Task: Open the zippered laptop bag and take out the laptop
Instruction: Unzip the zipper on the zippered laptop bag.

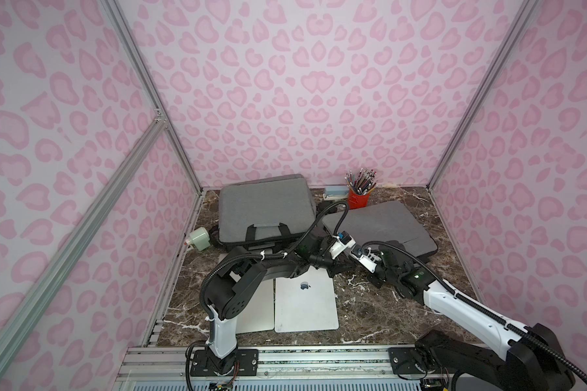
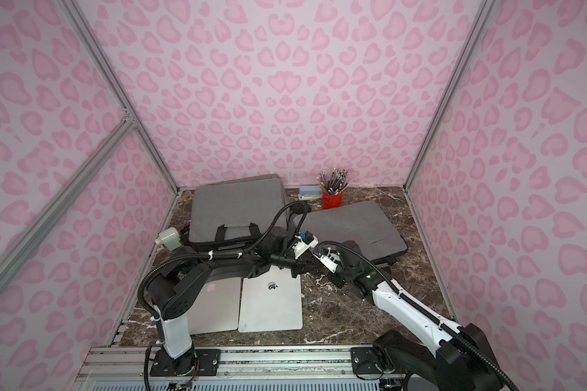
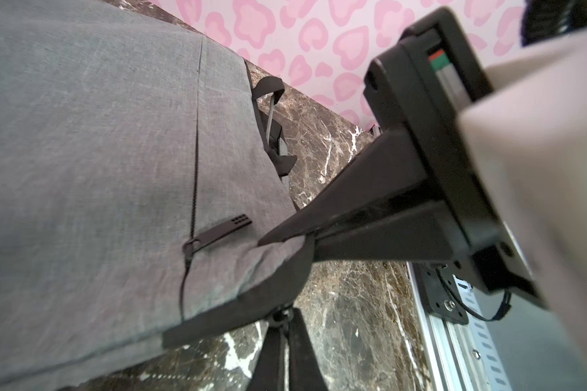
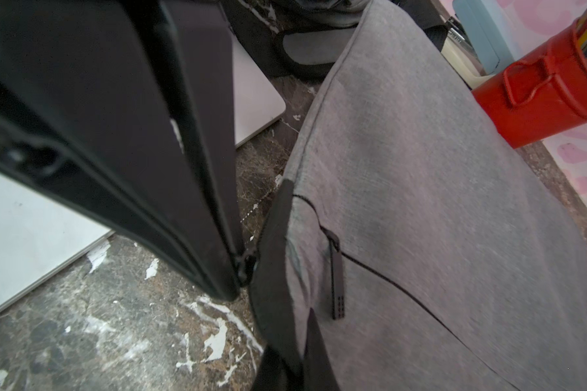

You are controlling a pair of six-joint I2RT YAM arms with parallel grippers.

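Aluminium rail point(image 1: 319, 359) at the near edge, carrying both arm bases. Beyond it, on the marble tabletop point(image 1: 370, 315), a closed silver laptop point(image 1: 305, 304) lies flat with its logo exposed. A second silver laptop point(image 1: 256, 311) lies just to its left, partly under the left arm.

The laptop bag point(image 1: 380, 223), grey fabric with a black edge band, lies flat right of centre, toward the far side. Both arms meet at its near-left corner.

Right hand: fingers together, clamped on the grey fabric of that corner, which puckers at the grip.

Left hand: fingers together at the black edge band, pinching a small black zipper pull point(image 4: 248, 264) just beside the right hand's grip. A front-pocket puller point(image 4: 338, 287) lies flat on the fabric, untouched. Whether the main zip has parted cannot be told.

A second grey bag point(image 1: 265, 203) with black handles lies far left. A red pencil cup point(image 1: 358, 199) and a pale blue stapler point(image 1: 336, 193) stand by the far wall, the cup near the laptop bag's far edge.
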